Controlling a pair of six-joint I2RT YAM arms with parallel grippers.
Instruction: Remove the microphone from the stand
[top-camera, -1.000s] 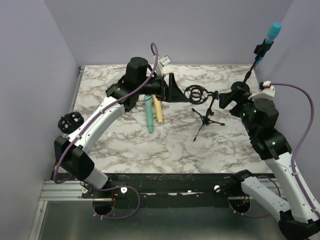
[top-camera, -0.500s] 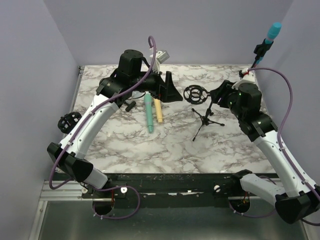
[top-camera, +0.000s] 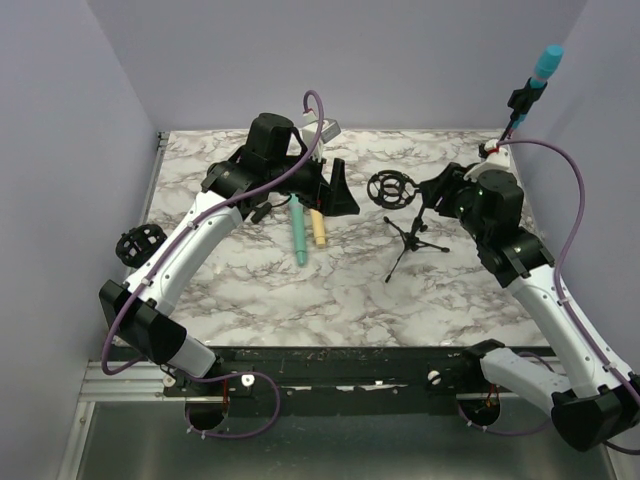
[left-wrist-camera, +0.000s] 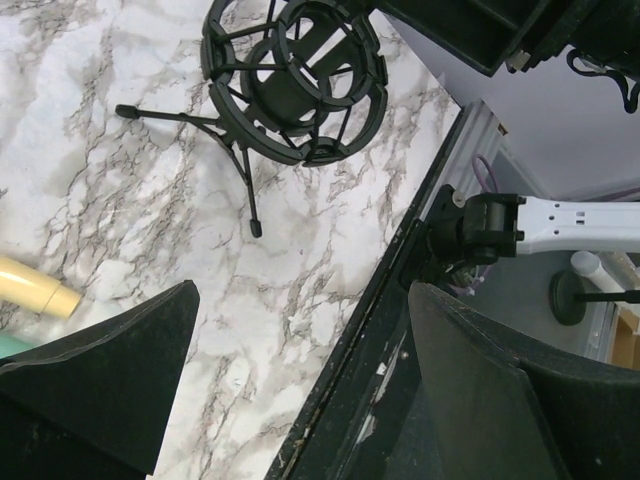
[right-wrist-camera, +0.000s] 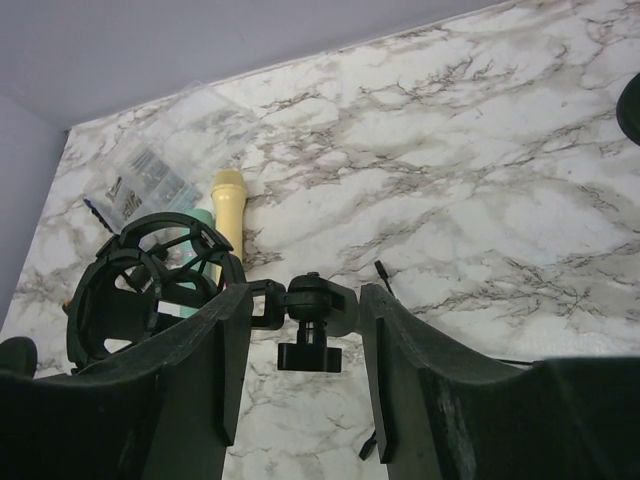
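A small black tripod stand (top-camera: 412, 235) stands mid-table and carries a round shock-mount ring (top-camera: 390, 188), also seen as the ring (left-wrist-camera: 295, 80) in the left wrist view. No microphone sits in the ring. A teal microphone (top-camera: 298, 232) and a yellow microphone (top-camera: 316, 225) lie side by side on the marble, left of the stand. My right gripper (right-wrist-camera: 303, 300) has its fingers closed in on the stand's pivot joint (right-wrist-camera: 318, 300), one pad on each side. My left gripper (left-wrist-camera: 300, 300) hangs open over the table left of the ring, holding nothing.
A second shock mount (top-camera: 138, 243) sits by the left wall, off the marble. A clear bag of small parts (right-wrist-camera: 150, 175) lies at the back. A teal-headed microphone on a boom (top-camera: 546, 65) rises at the back right corner. The table's front rail (left-wrist-camera: 400, 300) runs along the near edge of the marble.
My right arm reached left to the stand and its jaws narrowed from wide open onto the pivot joint. My left arm shifted slightly, staying open.
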